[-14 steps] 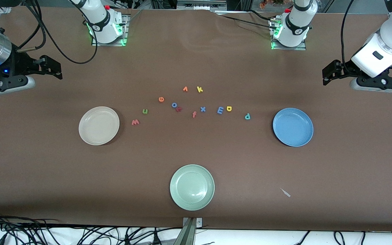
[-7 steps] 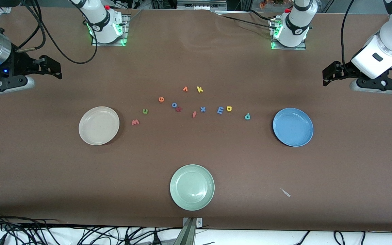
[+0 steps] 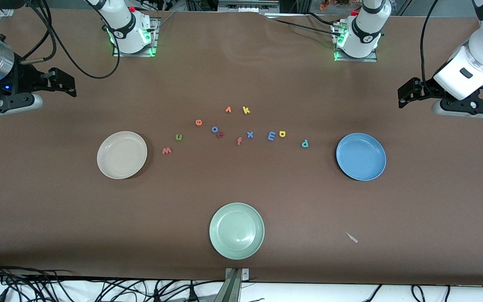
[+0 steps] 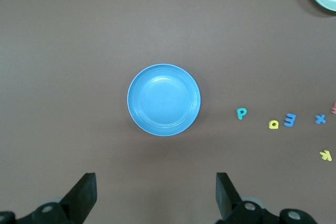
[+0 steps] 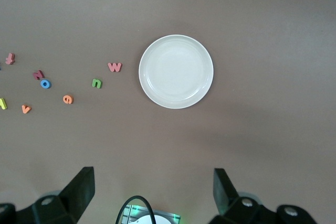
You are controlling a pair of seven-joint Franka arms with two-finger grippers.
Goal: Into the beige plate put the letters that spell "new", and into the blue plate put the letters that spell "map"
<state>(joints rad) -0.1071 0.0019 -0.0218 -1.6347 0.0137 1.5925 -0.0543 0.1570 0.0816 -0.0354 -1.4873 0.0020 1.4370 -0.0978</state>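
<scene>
The beige plate [image 3: 122, 155] [image 5: 176, 72] lies empty toward the right arm's end, with the pink w [image 3: 166, 150] [image 5: 114, 67], green n [image 3: 178, 136] and orange e [image 3: 198, 122] beside it on the table. Toward the left arm's end lies the blue plate [image 3: 361, 156] [image 4: 164, 99], also empty, with the teal p [image 3: 305, 143] [image 4: 241, 113], yellow a [image 3: 282, 134] and blue m [image 3: 271, 135] beside it. My right gripper [image 3: 68, 86] [image 5: 153, 179] hangs open high over its table end. My left gripper [image 3: 405, 91] [image 4: 156, 182] hangs open likewise; both hold nothing.
A pale green plate [image 3: 236, 230] sits near the front edge. Other letters lie mid-row: blue o [image 3: 215, 129], dark red letter [image 3: 220, 134], pink f [image 3: 239, 141], blue x [image 3: 250, 134], orange v [image 3: 228, 110], yellow k [image 3: 246, 110]. A small white scrap [image 3: 351, 237] lies nearer the camera than the blue plate.
The left arm has shifted slightly above its end of the table. The right arm, the letters and the plates have not moved.
</scene>
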